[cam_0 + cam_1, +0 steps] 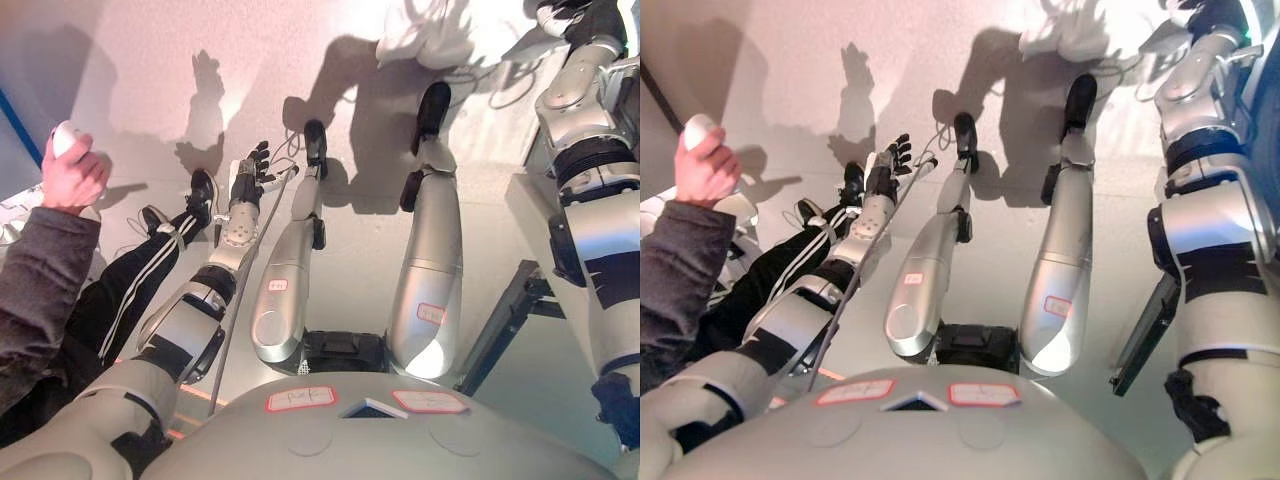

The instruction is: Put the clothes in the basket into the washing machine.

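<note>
**Left hand spread over the floor, right hand cut off at the top**

The left hand (250,170) hangs nearest, its fingers (261,152) spread and holding nothing above the pale floor (150,90). The right hand (560,15) sits at the top edge, mostly cropped; its fingers cannot be made out. White clothes (425,35) lie beside it, partly out of frame. A person's hand (72,178) grips a white object (63,135) at left.

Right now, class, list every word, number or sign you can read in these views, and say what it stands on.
No text can be read in either view.
Crumpled white cloth: no print visible.
Small white rounded object held in the person's hand: no marks visible.
Dark trousers with white side stripes: stripes only, no lettering.
</note>
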